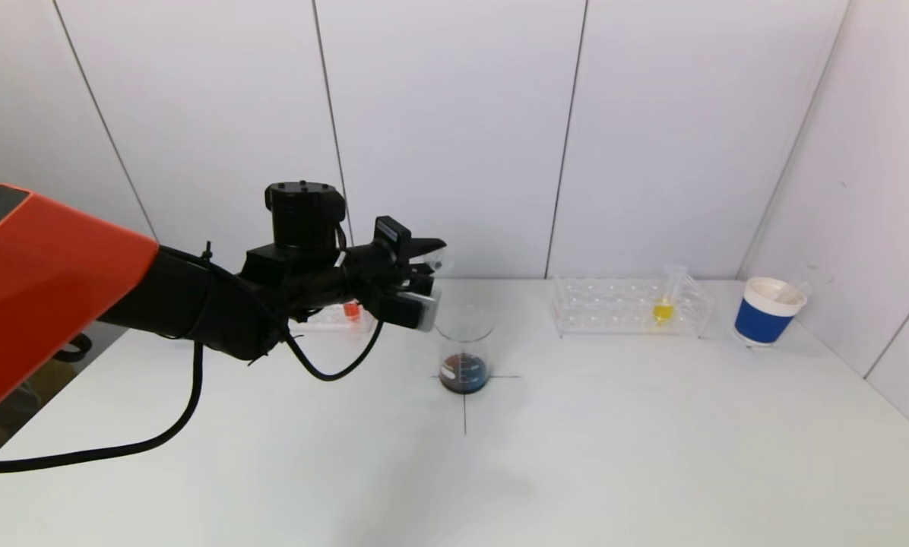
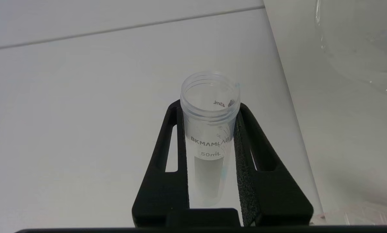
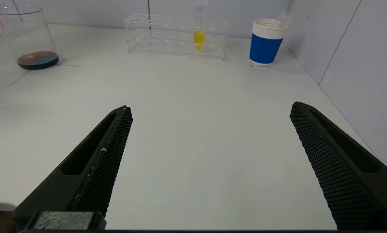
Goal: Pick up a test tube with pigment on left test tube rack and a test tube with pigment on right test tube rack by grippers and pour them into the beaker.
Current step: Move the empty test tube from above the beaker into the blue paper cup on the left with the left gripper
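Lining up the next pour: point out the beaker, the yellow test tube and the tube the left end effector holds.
beaker (image 1: 465,357): head view, glass wall above the dark liquid.
yellow test tube (image 3: 199,38): right wrist view, yellow-filled lower end.
held test tube (image 2: 209,129): left wrist view, printed wall below the open mouth.

Beaker (image 1: 465,357) mid-table (image 1: 576,456); one rack (image 1: 333,317) behind-left, other rack (image 1: 628,307) behind-right w/ tube (image 1: 666,298) in it (cup (image 1: 768,310) further right).
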Controlling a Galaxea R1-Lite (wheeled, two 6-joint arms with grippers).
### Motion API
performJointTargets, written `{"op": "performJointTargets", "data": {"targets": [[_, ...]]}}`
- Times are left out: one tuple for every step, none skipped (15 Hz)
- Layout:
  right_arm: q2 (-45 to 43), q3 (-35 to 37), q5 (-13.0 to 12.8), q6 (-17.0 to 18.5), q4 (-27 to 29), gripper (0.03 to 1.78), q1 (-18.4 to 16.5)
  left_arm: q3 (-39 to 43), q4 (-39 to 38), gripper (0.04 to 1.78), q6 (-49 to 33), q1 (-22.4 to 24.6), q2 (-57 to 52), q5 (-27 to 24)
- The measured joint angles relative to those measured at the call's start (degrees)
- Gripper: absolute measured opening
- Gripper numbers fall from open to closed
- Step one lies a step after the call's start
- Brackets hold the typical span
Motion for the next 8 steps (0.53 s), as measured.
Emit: {"op": "performJointTargets", "data": {"targets": [[0.00,0.00,-0.02,0.02,0.00,1.77,0.00,-0.20,1.85,0.43,-1.68,-0.02,-1.11,2.00],[0.00,0.00,-0.02,0.00,-0.02,1.77,0.00,-0.37,3.23,0.43,-3.55,-0.02,-2.34,4.30],[0.00,0.00,-0.02,0.02,0.00,1.77,0.00,-0.61,3.54,0.43,-5.03,0.00,-3.23,5.96],[0.00,0.00,-0.02,0.02,0.00,1.77,0.00,-0.98,3.85,0.43,-6.67,0.05,-3.97,7.14],[0.00,0.00,-0.02,0.00,0.00,1.77,0.00,-1.72,4.68,0.43,-9.09,0.09,-4.74,8.52],[0.00,0.00,-0.02,0.02,0.00,1.77,0.00,-2.76,5.84,0.43,-11.48,0.09,-5.40,9.94],[0.00,0.00,-0.02,0.00,0.00,1.77,0.00,-4.52,7.33,0.43,-14.41,0.09,-6.10,11.72],[0.00,0.00,0.00,0.00,0.00,1.77,0.00,-6.89,8.90,0.43,-17.62,0.09,-6.67,13.70]]}}
